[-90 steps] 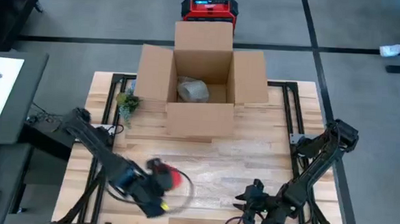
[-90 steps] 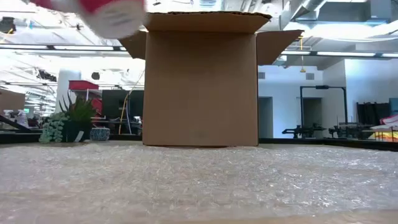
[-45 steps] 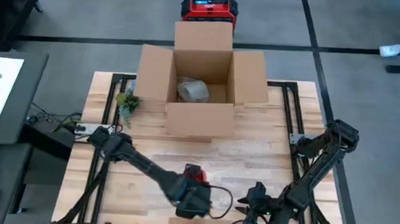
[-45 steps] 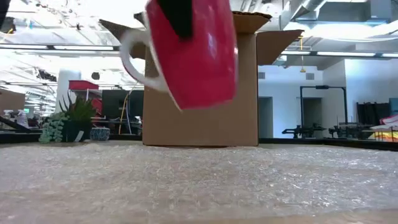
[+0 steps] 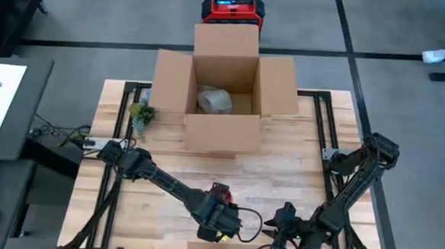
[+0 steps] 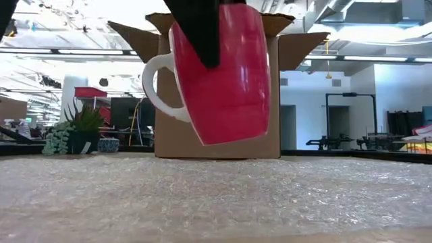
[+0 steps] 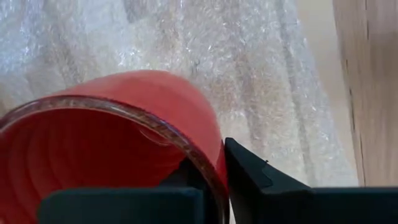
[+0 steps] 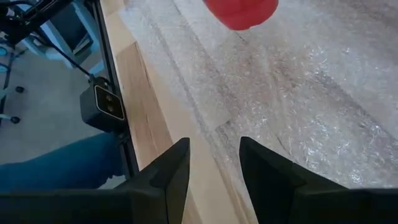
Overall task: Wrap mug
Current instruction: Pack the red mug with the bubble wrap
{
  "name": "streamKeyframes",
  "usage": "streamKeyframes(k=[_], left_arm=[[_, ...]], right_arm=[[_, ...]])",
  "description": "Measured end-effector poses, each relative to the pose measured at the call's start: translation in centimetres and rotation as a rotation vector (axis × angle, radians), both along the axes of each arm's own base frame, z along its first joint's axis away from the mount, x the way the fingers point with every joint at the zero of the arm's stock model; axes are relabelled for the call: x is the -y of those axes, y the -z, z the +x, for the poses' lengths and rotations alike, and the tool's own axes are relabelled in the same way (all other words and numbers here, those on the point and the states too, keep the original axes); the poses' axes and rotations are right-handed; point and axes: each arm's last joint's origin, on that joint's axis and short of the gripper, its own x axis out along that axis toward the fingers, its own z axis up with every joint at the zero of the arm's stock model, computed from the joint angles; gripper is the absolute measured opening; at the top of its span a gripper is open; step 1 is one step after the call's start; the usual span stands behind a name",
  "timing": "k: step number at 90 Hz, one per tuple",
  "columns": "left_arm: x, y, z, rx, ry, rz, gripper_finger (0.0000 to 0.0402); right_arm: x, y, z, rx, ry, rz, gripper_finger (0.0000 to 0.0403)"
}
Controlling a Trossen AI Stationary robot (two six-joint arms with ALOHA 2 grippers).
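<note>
Left gripper (image 5: 216, 208) jaws clamp the red mug (image 6: 219, 74) by its rim, clear above the bubble wrap (image 6: 216, 196), before the cardboard box (image 5: 224, 86). Right gripper (image 5: 278, 223) beside it, jaws parted, empty.

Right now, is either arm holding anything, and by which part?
The left gripper holds the mug by its rim, clear above the bubble wrap. The right gripper holds nothing.
</note>
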Motion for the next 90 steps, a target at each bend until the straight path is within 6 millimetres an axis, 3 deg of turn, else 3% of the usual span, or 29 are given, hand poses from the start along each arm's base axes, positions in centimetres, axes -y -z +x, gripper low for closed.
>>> streamKeyframes(k=[23, 43, 58, 71, 90], left_arm=[[-0.1, 0.0, 0.1, 0.001, 0.021, 0.006, 0.0028], [-0.1, 0.0, 0.1, 0.002, 0.017, 0.007, 0.0081], [0.0, 1.3, 0.6, -0.015, 0.006, 0.011, 0.0113], [0.3, 2.6, 0.7, -0.047, 0.009, 0.036, 0.0115], [1.1, 2.2, 0.0, -0.027, 0.013, 0.101, 0.0078]], right_arm=[[-0.1, 0.0, -0.1, 0.001, -0.007, -0.004, 0.0132], [-0.1, 0.0, -0.1, 0.003, -0.007, -0.009, 0.0132], [-0.1, 0.0, -0.1, 0.003, -0.009, -0.010, 0.0132], [-0.3, 0.0, -0.4, 0.003, -0.018, -0.010, 0.0132], [-0.3, 0.0, -0.4, 0.004, -0.019, -0.011, 0.0132]])
